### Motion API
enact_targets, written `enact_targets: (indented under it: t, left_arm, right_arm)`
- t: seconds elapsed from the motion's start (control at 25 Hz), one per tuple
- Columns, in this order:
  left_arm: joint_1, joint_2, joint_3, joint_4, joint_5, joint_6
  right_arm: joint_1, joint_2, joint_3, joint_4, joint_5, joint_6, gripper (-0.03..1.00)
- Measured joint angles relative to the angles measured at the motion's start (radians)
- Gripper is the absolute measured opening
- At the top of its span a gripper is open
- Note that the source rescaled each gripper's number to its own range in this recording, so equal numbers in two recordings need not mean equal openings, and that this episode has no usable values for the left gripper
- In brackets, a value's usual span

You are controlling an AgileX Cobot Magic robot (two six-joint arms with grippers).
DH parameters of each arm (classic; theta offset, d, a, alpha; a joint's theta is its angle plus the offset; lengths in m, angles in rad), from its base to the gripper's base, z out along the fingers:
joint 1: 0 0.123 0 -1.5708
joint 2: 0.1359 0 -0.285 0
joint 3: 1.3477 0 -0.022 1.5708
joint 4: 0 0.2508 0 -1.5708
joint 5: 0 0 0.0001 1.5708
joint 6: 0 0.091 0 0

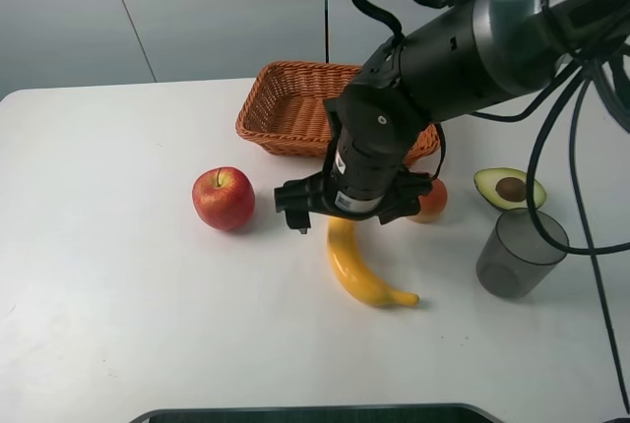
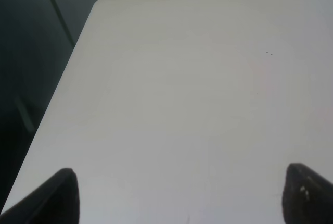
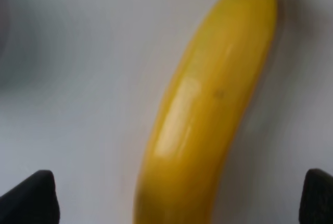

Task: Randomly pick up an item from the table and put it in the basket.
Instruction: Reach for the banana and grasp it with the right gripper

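Banana (image 3: 208,114), glossy, curved, yellow, on smooth white table (image 2: 197,88), right gripper (image 3: 174,195) spread wide over it, left gripper (image 2: 182,193) also spread

Behind the table (image 1: 98,325) we see a wall (image 1: 197,10) of pale grey-blue panels, flat and matte, split by a thin dark vertical seam (image 1: 326,0) and a slanted line (image 1: 126,20) further left. The tabletop is white with rounded corners (one corner (image 2: 101,1) shows plainly in the left wrist view). Past that edge we find a dim, dark grey space (image 2: 31,78), too murky to tell floor from wall. The light is soft and even, casting faint shadows. A dark strip (image 1: 295,411) lines the table's near edge.
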Motion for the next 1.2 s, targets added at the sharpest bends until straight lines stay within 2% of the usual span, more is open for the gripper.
enact_targets:
  t: [1.0,1.04,1.08,1.16,1.2]
  left_arm:
    - [0.0,0.0,0.0,0.0,0.0,0.0]
    - [0.0,0.0,0.0,0.0,0.0,0.0]
    - [0.0,0.0,0.0,0.0,0.0,0.0]
    - [0.0,0.0,0.0,0.0,0.0,0.0]
    - [0.0,0.0,0.0,0.0,0.0,0.0]
  right_arm:
    - [0.0,0.113,-0.019,-0.003,-0.008,-0.01,0.99]
    - [0.0,0.115,-0.023,-0.003,-0.005,-0.014,0.94]
    - [0.0,0.115,-0.023,-0.005,-0.004,-0.015,0.84]
    - [0.0,0.119,-0.024,-0.005,-0.001,-0.017,0.51]
    - [0.0,0.121,-0.026,-0.005,-0.001,-0.017,0.26]
